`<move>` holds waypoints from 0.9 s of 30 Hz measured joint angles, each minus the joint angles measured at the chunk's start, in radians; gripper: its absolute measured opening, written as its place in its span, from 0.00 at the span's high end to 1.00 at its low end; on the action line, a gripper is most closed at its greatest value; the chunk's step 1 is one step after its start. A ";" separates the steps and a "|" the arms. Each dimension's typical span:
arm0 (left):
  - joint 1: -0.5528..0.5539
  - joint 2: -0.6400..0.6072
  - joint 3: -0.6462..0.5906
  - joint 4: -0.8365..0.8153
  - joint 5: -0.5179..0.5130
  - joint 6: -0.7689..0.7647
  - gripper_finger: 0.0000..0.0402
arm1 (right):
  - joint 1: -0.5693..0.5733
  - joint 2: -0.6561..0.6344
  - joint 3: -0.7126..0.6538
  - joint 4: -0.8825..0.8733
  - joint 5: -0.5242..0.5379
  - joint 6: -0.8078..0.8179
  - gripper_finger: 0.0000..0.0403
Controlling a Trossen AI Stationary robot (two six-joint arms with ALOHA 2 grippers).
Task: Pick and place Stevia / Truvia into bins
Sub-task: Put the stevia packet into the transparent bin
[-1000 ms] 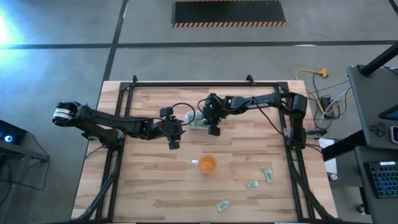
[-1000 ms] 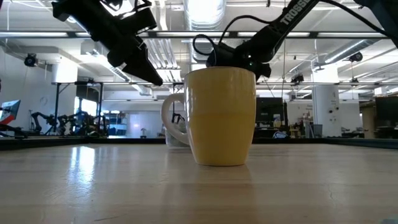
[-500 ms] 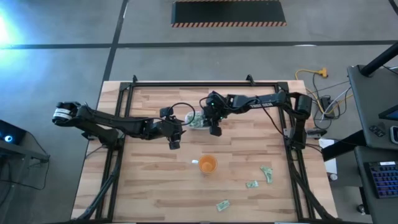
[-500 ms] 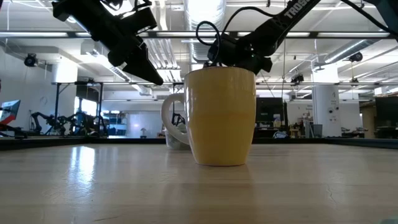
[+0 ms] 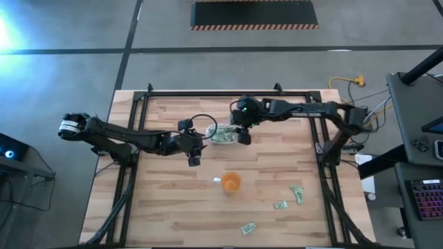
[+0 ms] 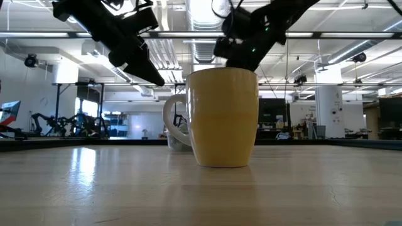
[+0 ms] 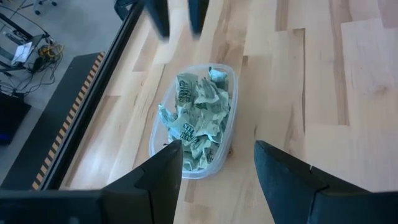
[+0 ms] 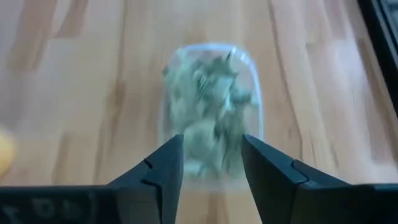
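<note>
The clear tub [image 5: 221, 135] stands on the table's far middle, heaped with crumpled pale green and white sachets [image 7: 198, 119]. My right gripper [image 8: 211, 142] hangs open above the tub's right side [image 5: 243, 135], with nothing between its fingers. My left gripper [image 7: 217, 149] hovers open on the tub's near left side [image 5: 194, 158], pointing toward it and holding nothing. Three loose sachets lie flat on the near right of the table [image 5: 297, 191], [image 5: 280, 205], [image 5: 248, 227].
An orange cup [image 5: 230, 182] stands upright near the table's middle, with its white handle [image 5: 217, 180] to the left. In the low view the cup [image 6: 223, 116] hides part of the tub. A black frame [image 5: 228, 92] runs along the far edge and sides.
My right gripper has risen from just over the tub. In the low view it has climbed, its fingertips still behind the cup's rim. The tub and its sachets have stayed in place.
</note>
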 joint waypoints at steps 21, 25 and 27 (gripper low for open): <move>-0.157 0.009 0.005 0.139 0.278 0.068 0.55 | 0.118 -0.798 -0.459 -0.355 -0.010 0.333 0.69; -0.162 0.008 0.005 0.137 0.241 0.067 0.55 | 0.245 -0.827 -0.508 -0.286 -0.007 0.410 0.68; -0.162 0.008 0.004 0.141 0.210 0.066 0.55 | 0.320 -0.809 -0.492 -0.280 0.016 0.442 0.69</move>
